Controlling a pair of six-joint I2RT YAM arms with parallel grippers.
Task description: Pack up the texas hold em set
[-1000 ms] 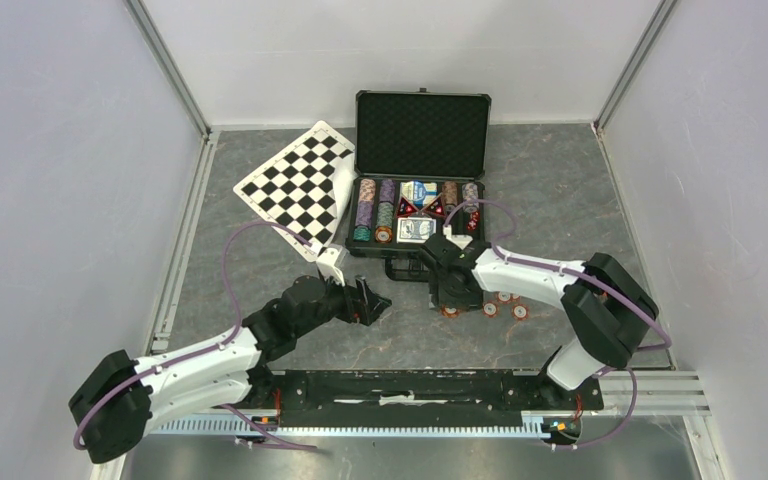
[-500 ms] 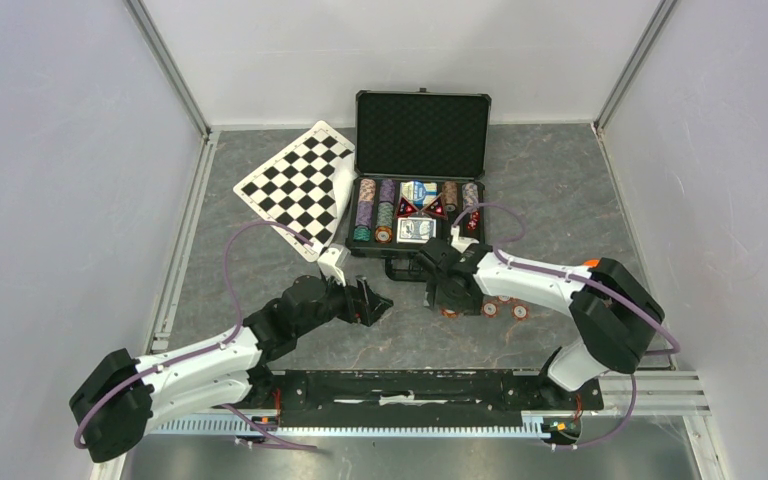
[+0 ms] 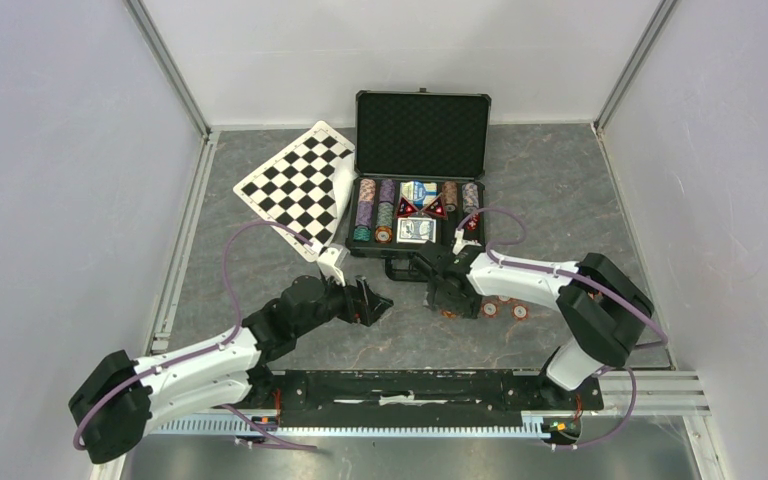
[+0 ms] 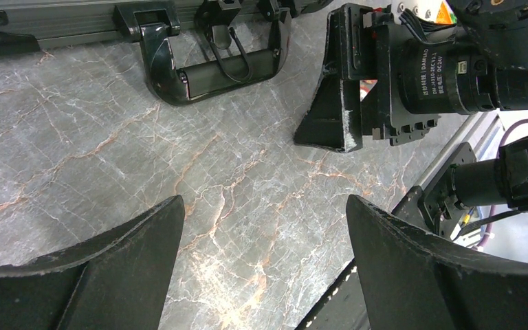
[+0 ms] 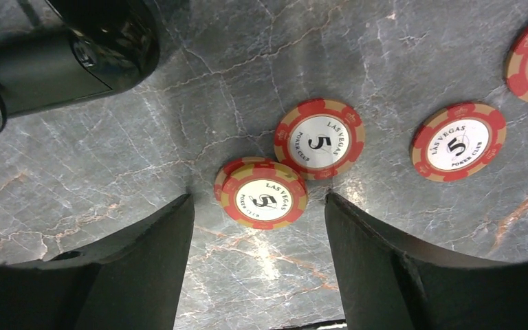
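Observation:
The black case (image 3: 422, 135) lies open at the back, lid up, with rows of chips (image 3: 365, 213) and card decks (image 3: 416, 229) in its tray. Its handle (image 4: 213, 58) shows in the left wrist view. Several red "5" poker chips (image 3: 505, 305) lie loose on the table in front of it. My right gripper (image 3: 447, 297) is open, low over the table. A small stack of two red chips (image 5: 262, 196) sits just beyond its fingertips, another chip (image 5: 320, 139) behind it, and one (image 5: 458, 141) to the right. My left gripper (image 3: 372, 303) is open and empty, left of the right gripper (image 4: 357, 89).
A black-and-white checkered board (image 3: 295, 185) lies left of the case. The arms' base rail (image 3: 410, 395) runs along the near edge. Grey walls enclose the table on three sides.
My right gripper has shifted slightly toward the case and the left end of the loose chips. The left arm has not moved.

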